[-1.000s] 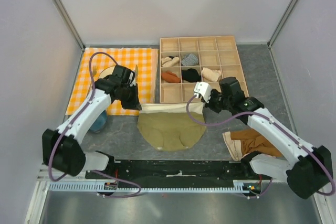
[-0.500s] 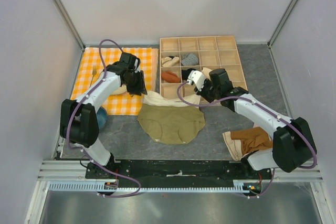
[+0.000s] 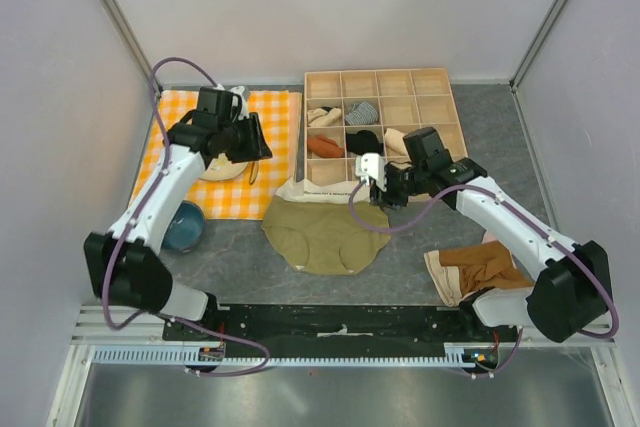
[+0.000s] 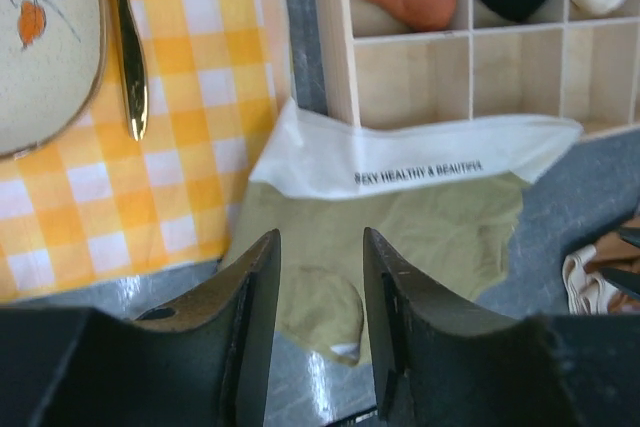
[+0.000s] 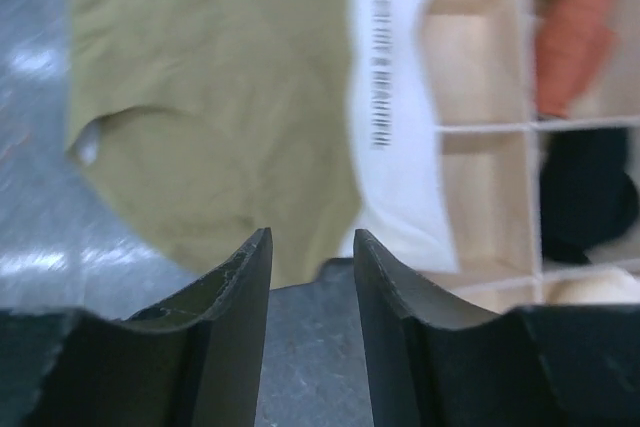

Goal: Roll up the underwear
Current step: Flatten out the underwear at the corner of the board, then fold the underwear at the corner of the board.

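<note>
The olive-khaki underwear lies flat on the grey table. Its cream waistband rests against the front edge of the wooden box. My left gripper hovers over the orange checked cloth, up and left of the waistband, jaws open and empty. In the left wrist view the underwear shows beyond the open left gripper. My right gripper hangs just past the waistband's right end, open and empty. In the right wrist view the right gripper frames bare table, with the underwear and waistband beyond.
A wooden compartment box holds several rolled garments behind the underwear. The orange checked cloth carries a plate and a gold knife. A blue bowl sits front left, a rust-brown garment front right.
Both grippers went from shut on the waistband corners to open, leaving the waistband by the box. The left gripper drew straight back over the cloth; the right stayed near the waistband's end.
</note>
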You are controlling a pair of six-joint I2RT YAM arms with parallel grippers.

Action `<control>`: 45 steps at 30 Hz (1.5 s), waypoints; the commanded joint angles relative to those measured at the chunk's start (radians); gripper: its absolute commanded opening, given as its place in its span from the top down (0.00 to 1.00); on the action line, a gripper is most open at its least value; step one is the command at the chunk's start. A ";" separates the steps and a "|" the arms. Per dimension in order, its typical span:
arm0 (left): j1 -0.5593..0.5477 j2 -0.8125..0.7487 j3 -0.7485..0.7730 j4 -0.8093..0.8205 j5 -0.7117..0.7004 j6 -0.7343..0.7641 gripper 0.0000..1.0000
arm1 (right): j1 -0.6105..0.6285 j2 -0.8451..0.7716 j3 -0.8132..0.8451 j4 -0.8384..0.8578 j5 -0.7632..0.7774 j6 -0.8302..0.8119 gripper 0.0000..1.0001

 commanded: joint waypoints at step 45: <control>-0.001 -0.787 -0.714 -0.038 0.168 -0.334 0.50 | 0.617 0.272 -0.164 0.042 0.174 -0.047 0.99</control>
